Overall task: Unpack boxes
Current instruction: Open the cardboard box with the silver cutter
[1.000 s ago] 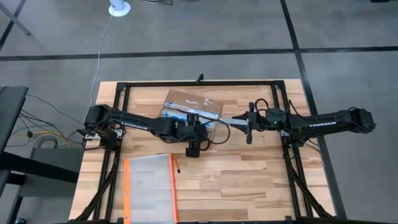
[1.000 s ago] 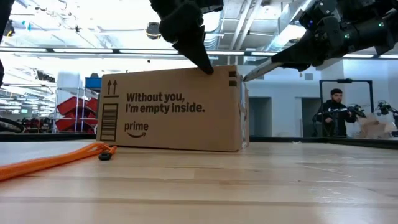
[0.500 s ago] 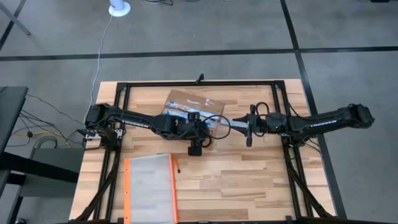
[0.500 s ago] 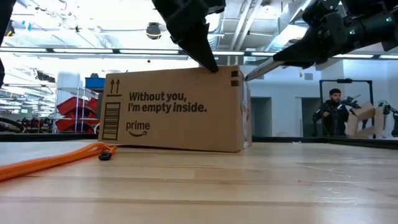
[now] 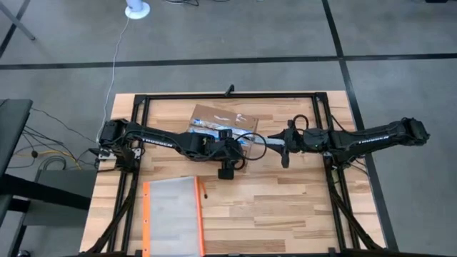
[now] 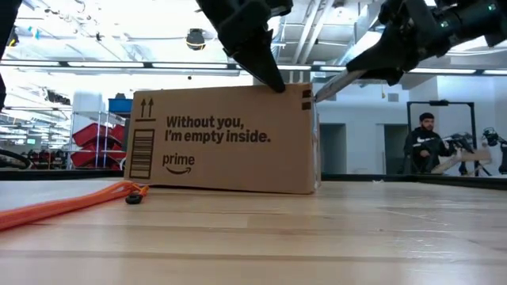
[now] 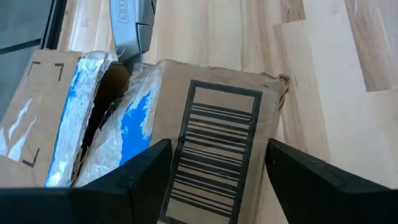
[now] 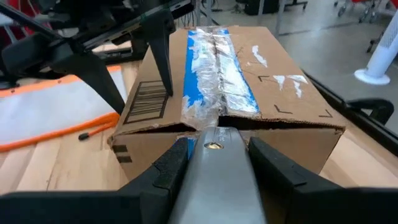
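Box (image 5: 218, 121): taped seam runs 3 to 9 o'clock; right gripper (image 5: 284, 145), pinching blade (image 8: 214, 163), at its 3 o'clock end; left gripper (image 5: 235, 143) spread over top

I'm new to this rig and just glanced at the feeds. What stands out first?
The brown cardboard box at the table's far middle, its blue tape split along the top seam. The right tool grips a grey blade poked into that seam at the box's end, while the left tool presses its open fingers on the barcode flap.
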